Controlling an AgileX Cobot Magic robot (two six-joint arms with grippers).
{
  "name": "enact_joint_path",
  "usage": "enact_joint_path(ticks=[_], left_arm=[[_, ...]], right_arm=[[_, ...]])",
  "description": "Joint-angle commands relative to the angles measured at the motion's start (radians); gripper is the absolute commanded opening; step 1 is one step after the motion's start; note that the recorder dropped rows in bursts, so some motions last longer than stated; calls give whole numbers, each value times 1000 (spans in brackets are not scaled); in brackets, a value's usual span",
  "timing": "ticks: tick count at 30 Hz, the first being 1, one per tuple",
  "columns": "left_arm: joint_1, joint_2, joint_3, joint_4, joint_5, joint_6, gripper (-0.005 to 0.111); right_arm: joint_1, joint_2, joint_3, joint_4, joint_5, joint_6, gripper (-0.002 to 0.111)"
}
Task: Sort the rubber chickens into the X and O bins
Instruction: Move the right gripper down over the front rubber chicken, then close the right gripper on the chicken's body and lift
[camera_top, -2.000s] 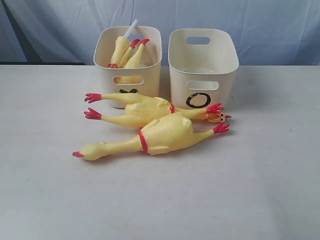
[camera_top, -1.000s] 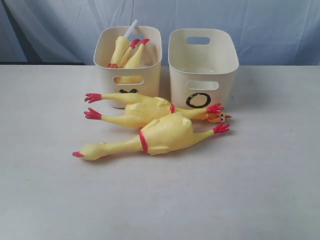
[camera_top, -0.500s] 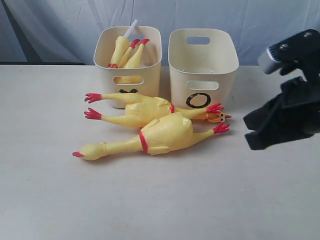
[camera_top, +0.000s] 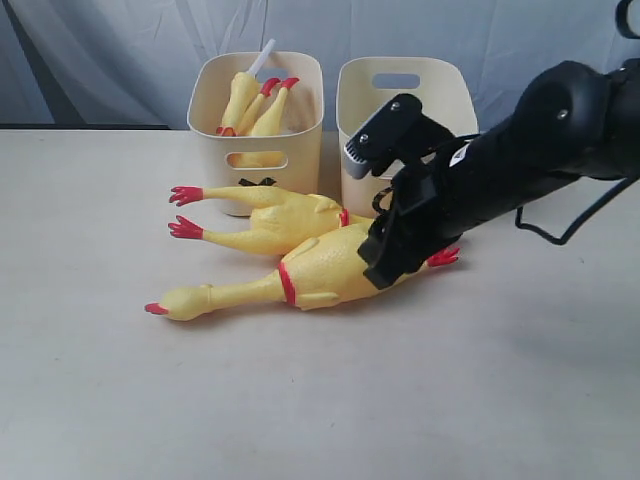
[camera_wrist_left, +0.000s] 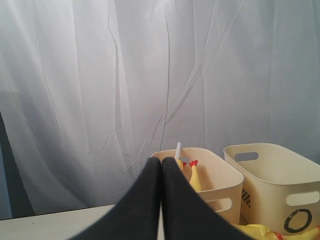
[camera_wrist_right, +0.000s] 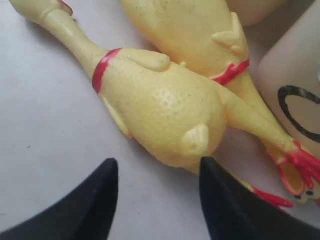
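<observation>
Two long yellow rubber chickens lie on the table in front of the bins: a near chicken and a far chicken. The X bin holds several more chickens and a white tube. The O bin stands to its right, its mark covered by my right arm. My right gripper hovers open just over the near chicken's rump; in the right wrist view the gripper has the fat body just ahead of its fingers. My left gripper is shut on nothing, held away from the X bin.
A white curtain hangs behind the table. The far chicken's head and the near chicken's red feet lie against the O bin. Bare tabletop stretches in front of the chickens.
My right arm has swung in from the right edge to over the near chicken's rump, now covering the O mark. The chickens and bins have not moved.
</observation>
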Motion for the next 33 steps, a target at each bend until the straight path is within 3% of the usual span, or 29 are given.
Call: enact_joint_path(ticks=[1, 14, 24, 33], left_arm=[[1, -9, 5, -4, -4, -3, 0], [1, -9, 5, -4, -5, -3, 0], [1, -9, -1, -4, -5, -3, 0], [1, -9, -1, -4, -8, -3, 0]], right_arm=[[31, 48, -11, 6, -70, -13, 60], [257, 173, -165, -125, -147, -250, 60], [333, 351, -312, -226, -107, -250, 59], [343, 477, -416, -252, -97, -250, 57]])
